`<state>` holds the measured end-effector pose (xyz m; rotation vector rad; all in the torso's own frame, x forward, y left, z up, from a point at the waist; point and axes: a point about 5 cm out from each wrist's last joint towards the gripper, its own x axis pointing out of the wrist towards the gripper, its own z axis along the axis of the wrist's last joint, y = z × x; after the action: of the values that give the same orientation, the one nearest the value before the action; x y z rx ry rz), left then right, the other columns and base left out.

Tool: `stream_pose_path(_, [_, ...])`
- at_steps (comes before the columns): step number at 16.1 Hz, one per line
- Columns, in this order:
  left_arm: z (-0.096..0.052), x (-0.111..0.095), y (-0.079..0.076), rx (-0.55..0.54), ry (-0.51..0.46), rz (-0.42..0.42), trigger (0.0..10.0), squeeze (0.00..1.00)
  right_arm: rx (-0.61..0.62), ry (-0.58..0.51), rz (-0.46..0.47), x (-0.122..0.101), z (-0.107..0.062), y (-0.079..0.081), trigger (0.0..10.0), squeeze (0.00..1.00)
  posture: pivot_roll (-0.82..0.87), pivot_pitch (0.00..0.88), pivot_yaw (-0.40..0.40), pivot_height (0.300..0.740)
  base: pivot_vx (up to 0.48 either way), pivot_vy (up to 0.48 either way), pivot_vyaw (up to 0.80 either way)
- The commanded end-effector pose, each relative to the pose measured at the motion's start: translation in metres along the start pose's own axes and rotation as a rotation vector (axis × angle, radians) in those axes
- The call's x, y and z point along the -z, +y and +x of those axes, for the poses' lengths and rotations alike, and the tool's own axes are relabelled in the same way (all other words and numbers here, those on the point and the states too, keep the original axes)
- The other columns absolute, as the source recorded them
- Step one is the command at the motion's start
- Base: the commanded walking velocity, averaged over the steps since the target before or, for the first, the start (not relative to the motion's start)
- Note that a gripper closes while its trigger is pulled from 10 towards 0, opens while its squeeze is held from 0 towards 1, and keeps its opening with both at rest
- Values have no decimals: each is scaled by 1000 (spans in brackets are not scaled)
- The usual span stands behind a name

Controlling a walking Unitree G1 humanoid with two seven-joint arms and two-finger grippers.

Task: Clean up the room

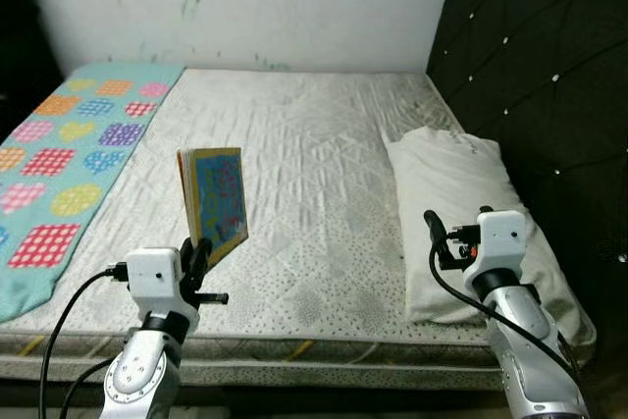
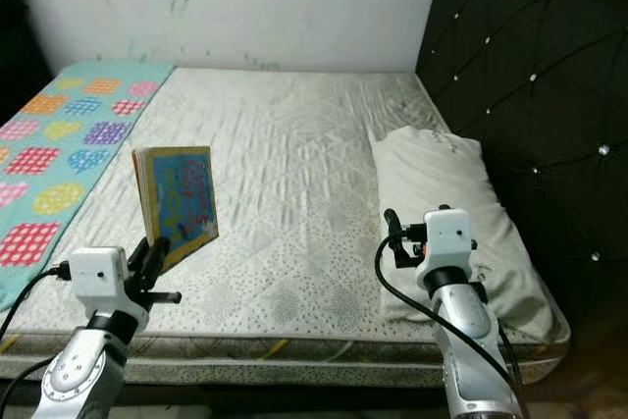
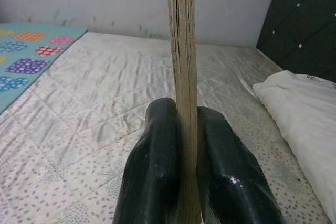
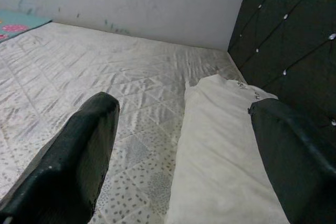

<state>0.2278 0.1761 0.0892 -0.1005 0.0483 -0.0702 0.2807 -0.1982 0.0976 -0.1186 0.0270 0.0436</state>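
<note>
At the far left of the mattress (image 1: pixel 294 144) a blanket (image 1: pixel 69 164) with coloured patches is laid. Beside it, above the near edge, a thin book (image 1: pixel 214 201) is held upright by the left gripper (image 3: pixel 181 182), the fingers being clamped on its lower edge. In the left wrist view only the page edges are seen; the blue cover is seen from the head. To the right, the right gripper (image 4: pixel 184 166) is held wide apart over the near end of a white pillow (image 4: pixel 220 145), beside the dark headboard (image 1: pixel 549 76).
</note>
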Motion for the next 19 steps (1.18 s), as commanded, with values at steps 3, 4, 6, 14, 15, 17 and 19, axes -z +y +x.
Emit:
stream_pose_path(3, [2,-11,0,12,-54,18,10000,0,-1,-18,-9,-4,2,1,10000,0,-138,0,-9,740,311,0,0])
stream_pose_path(4, [2,-9,1,9,-48,20,10000,0,-1,-18,-8,-4,2,1,10000,0,-139,0,-9,740,304,0,0])
stream_pose_path(6, [2,-8,1,8,-45,21,10000,0,4,-19,-16,-4,2,0,10000,0,-140,0,-9,740,304,0,0])
stream_pose_path(14, [4,-4,4,-37,-12,12,10000,0,1,-17,-19,-3,3,-1,10000,0,-140,0,-11,740,229,0,0])
stream_pose_path(15, [5,-2,6,-59,-1,4,10000,0,0,-16,-19,-3,3,-1,10000,0,-139,0,-12,740,0,0,0])
stream_pose_path(17, [5,-2,7,-64,1,3,10000,0,-2,-17,-23,-3,3,0,10000,0,-137,0,-13,740,0,0,0])
stream_pose_path(19, [6,-2,7,-62,0,8,10000,0,-7,-17,-30,-3,4,1,10000,0,-137,0,-14,740,0,0,0])
